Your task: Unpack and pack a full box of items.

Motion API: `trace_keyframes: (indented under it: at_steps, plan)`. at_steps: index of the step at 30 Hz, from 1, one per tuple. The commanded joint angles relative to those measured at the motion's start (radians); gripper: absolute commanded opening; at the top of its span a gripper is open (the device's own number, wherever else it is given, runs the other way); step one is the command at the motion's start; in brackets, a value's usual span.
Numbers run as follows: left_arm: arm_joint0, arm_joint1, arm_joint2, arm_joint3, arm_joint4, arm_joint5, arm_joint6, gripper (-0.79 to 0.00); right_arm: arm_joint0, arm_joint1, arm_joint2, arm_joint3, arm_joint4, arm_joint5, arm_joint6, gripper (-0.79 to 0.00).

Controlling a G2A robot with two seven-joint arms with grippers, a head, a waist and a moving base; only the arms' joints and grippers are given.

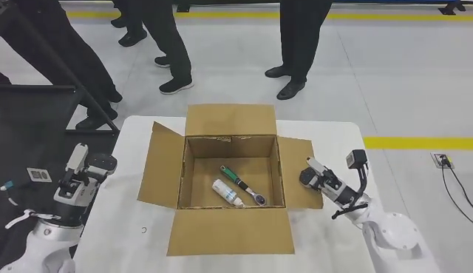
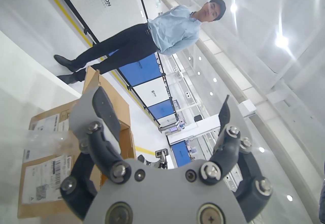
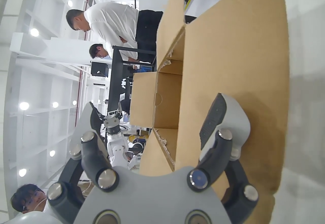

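Observation:
An open cardboard box stands in the middle of the white table with all flaps folded out. On its floor lie a ratchet wrench with a green handle and a white bottle side by side. My left gripper sits off the table's left edge, open and holding nothing, with the box's labelled flap beside it. My right gripper hovers over the box's right flap, open and holding nothing, facing the box interior.
Several people stand on the floor just beyond the table's far edge. A black stand is at the left behind my left arm. A small ring lies on the table in front of the box's left flap.

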Motion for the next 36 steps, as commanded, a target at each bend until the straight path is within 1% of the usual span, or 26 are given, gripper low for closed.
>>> trace_keyframes:
  at_steps: [1, 4, 7, 9, 12, 15, 20, 25, 27, 33, 36]
  plan:
    - [0.001, -0.001, 0.011, 0.002, 0.002, -0.007, -0.002, 0.000, -0.002, 0.001, -0.011, -0.055, -0.031, -0.003, -0.016, 0.000]
    - [0.005, -0.003, 0.021, 0.006, -0.001, -0.020, -0.001, 0.000, 0.016, 0.002, -0.047, -0.131, -0.084, 0.022, 0.001, 0.000]
    - [0.015, -0.004, 0.024, 0.012, -0.008, -0.036, -0.001, 0.000, 0.066, 0.001, -0.113, -0.178, -0.181, 0.078, 0.016, 0.000]
    - [0.025, -0.005, 0.021, 0.016, -0.017, -0.049, 0.002, 0.000, 0.117, -0.001, -0.178, -0.189, -0.267, 0.115, 0.039, 0.000]
    - [0.045, -0.007, 0.010, 0.020, -0.033, -0.072, 0.003, 0.000, 0.212, -0.010, -0.280, -0.160, -0.354, 0.183, 0.075, 0.000]
    - [0.068, -0.009, -0.005, 0.023, -0.049, -0.092, 0.004, 0.000, 0.312, -0.026, -0.393, -0.102, -0.416, 0.260, 0.107, 0.000]
    - [0.098, -0.012, -0.025, 0.024, -0.071, -0.118, 0.005, 0.000, 0.453, -0.064, -0.538, 0.035, -0.410, 0.327, 0.105, 0.000]
    - [0.109, -0.014, -0.036, 0.022, -0.083, -0.128, -0.004, 0.000, 0.586, -0.111, -0.693, 0.182, -0.483, 0.417, 0.082, 0.000]
    - [0.112, -0.014, -0.041, 0.020, -0.087, -0.131, -0.010, 0.000, 0.635, -0.134, -0.754, 0.242, -0.504, 0.450, 0.094, 0.000]
    - [0.122, -0.014, -0.067, 0.026, -0.108, -0.140, -0.028, 0.000, 0.741, -0.201, -0.891, 0.413, -0.528, 0.487, 0.128, 0.000]
    - [0.125, -0.015, -0.075, 0.033, -0.117, -0.146, -0.036, 0.000, 0.762, -0.228, -0.918, 0.472, -0.519, 0.495, 0.096, 0.000]
